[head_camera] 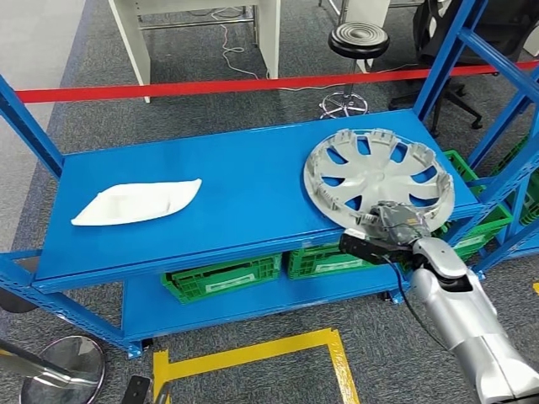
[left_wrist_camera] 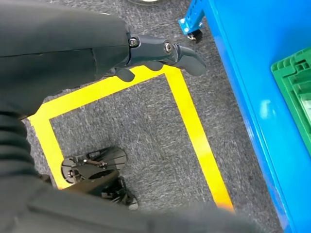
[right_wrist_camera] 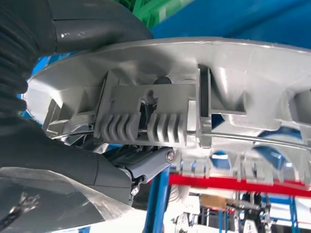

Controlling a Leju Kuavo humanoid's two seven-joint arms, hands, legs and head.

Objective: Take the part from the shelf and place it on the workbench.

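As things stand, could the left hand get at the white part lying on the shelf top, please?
Probably yes: the white part lies alone on the shelf top, nothing around it, though the left hand hangs low over the floor.

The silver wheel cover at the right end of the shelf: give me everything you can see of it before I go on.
The wheel cover is a round, silver-grey disc that looks like plastic, with curved spokes, open windows showing blue shelf through them, and clip tabs and a wire ring around its rim. It lies inner side up at the right end of the blue shelf, its near edge past the front lip. The right hand grips that near rim, thumb on one face and fingers on the other in the right wrist view.
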